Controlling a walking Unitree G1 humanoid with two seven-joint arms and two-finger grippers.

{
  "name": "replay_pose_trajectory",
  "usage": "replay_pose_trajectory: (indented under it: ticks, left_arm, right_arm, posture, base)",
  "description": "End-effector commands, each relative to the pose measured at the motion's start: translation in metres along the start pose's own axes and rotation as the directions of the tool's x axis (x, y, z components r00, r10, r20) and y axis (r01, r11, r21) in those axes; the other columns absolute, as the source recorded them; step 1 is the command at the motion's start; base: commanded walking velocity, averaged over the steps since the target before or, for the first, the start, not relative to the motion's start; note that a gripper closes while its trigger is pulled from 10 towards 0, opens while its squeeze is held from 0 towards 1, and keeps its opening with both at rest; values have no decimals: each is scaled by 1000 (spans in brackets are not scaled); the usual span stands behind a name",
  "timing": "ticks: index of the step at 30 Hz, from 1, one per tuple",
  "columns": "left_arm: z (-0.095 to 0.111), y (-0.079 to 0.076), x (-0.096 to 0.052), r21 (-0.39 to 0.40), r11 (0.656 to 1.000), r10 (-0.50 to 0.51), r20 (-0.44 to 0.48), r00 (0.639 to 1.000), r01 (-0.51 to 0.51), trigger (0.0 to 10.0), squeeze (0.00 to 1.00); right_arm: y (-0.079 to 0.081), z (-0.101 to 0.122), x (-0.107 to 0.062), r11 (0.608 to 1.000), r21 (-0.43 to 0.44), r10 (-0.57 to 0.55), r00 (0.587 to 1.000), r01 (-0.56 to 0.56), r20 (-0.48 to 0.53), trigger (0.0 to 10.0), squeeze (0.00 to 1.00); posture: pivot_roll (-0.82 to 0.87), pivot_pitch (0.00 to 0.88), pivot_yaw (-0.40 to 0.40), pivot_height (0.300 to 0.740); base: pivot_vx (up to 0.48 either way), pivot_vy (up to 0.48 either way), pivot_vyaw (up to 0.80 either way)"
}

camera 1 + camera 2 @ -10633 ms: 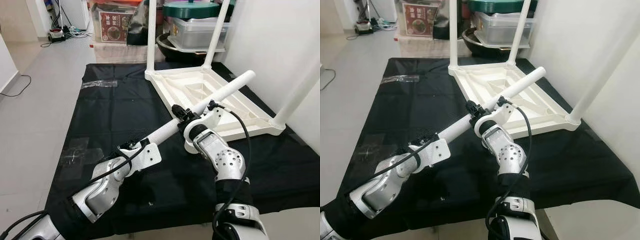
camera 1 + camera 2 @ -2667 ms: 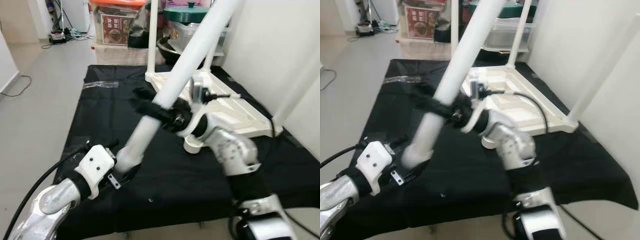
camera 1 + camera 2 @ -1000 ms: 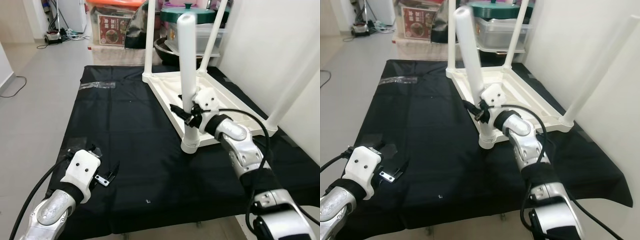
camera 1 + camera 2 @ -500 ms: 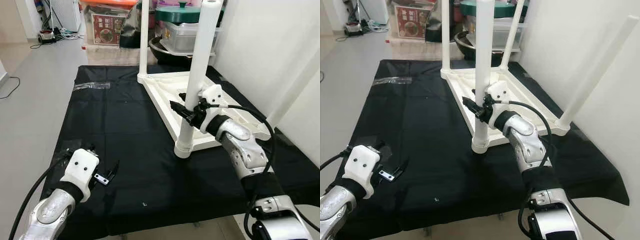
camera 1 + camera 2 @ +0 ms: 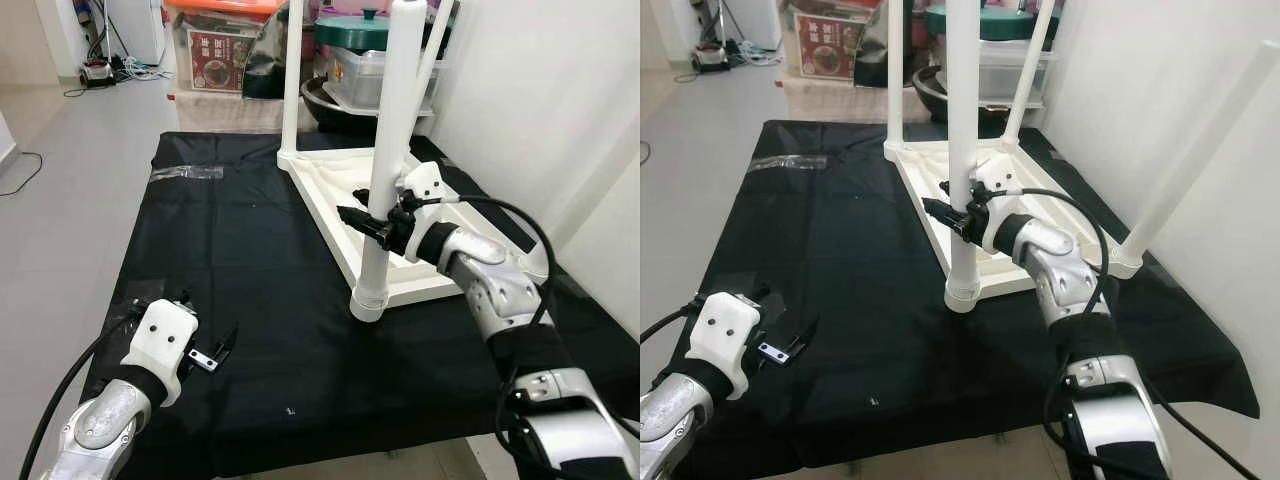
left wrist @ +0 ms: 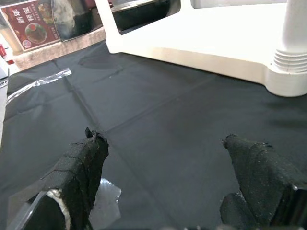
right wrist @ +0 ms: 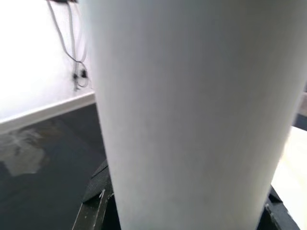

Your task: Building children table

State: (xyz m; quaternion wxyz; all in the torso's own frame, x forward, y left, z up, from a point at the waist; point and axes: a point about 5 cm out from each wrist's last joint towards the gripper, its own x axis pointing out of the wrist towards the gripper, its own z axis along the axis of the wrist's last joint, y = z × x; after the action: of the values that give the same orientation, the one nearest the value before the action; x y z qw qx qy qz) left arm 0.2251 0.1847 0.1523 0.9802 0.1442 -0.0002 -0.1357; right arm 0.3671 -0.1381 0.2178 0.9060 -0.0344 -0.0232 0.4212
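Observation:
The white children's table (image 5: pixel 450 215) lies upside down on a black cloth (image 5: pixel 230 240). Three legs stand in its corners, including a back leg (image 5: pixel 291 80) and a right leg (image 5: pixel 590 190). A fourth white leg (image 5: pixel 387 150) stands upright with its foot in the near corner socket (image 5: pixel 368 301). My right gripper (image 5: pixel 366 221) is shut on this leg low down; the leg (image 7: pixel 192 115) is close against the right wrist camera. My left gripper (image 5: pixel 205 330) hovers low over the cloth at the near left, open and holding nothing, with its fingers (image 6: pixel 81 163) spread wide.
A white wall (image 5: pixel 560 90) runs close along the right side. Storage boxes (image 5: pixel 225 50) and a green-lidded pot (image 5: pixel 372 25) crowd the floor behind the cloth. Clear tape (image 5: pixel 190 172) lies on the cloth's far left. Grey floor (image 5: pixel 70 170) lies to the left.
The held leg has swung from a slight tilt to upright in the near socket. Earlier both grippers carried it lying flat; the left has since let go and moved away.

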Motion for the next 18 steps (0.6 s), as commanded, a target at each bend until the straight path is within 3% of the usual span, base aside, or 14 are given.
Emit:
replay_pose_trajectory:
  ticks: [1,11,16,17,18]
  left_arm:
    - [-3,-2,0,-19,1000,1,-15,1000,-1,10000,0]
    - [-6,1,-3,-21,1000,16,-27,999,-17,10000,0]
    - [-6,0,-2,-23,1000,16,-27,1000,-16,10000,0]
    - [-6,0,-2,-22,1000,16,-27,1000,-16,10000,0]
    - [-6,0,-2,-23,1000,19,-27,999,-19,10000,0]
  right_arm:
    - [11,-27,3,987,140,89,995,-83,-41,0,0]
    - [7,-37,3,984,173,43,998,-35,-43,0,0]
    - [8,-45,3,982,184,-27,997,41,-77,0,0]
    - [4,-53,3,967,183,-156,978,179,-136,0,0]
    - [-6,-63,0,890,157,-391,893,429,-223,0,0]
  posture:
    - [119,0,-127,740]
    - [124,0,-128,740]
    - [124,0,-124,740]
    - [120,0,-125,740]
    - [120,0,-125,740]
  base:
    - [0,0,0]
    - [0,0,0]
    - [0,0,0]
    - [0,0,0]
    - [0,0,0]
